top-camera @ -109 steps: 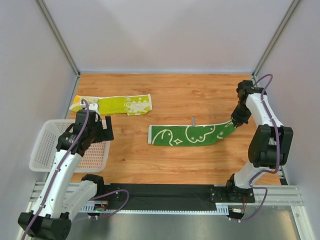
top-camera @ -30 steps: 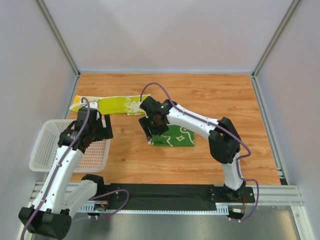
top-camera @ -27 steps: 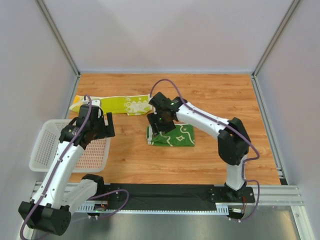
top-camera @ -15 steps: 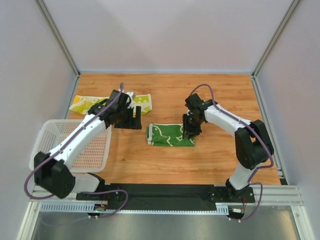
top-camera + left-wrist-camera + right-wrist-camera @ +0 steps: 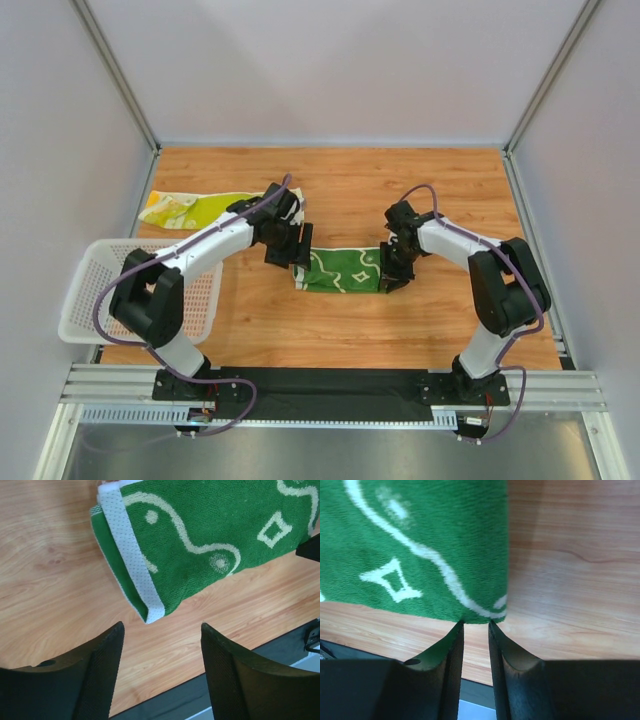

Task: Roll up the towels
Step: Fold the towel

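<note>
Green towel [image 5: 340,271] folded; right gripper [image 5: 475,624] at its corner, possibly pinching.

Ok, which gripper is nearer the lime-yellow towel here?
Left. The left gripper sits at the left end of the green towel, just right of the lime-yellow towel; the right gripper is at the green towel's right end, farther away.

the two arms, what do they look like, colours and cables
Both the left arm and right arm have white link shells with bulky black joints. A thin purple cable loops loosely along each. The left gripper and right gripper are black, each with two matte fingers.
</note>
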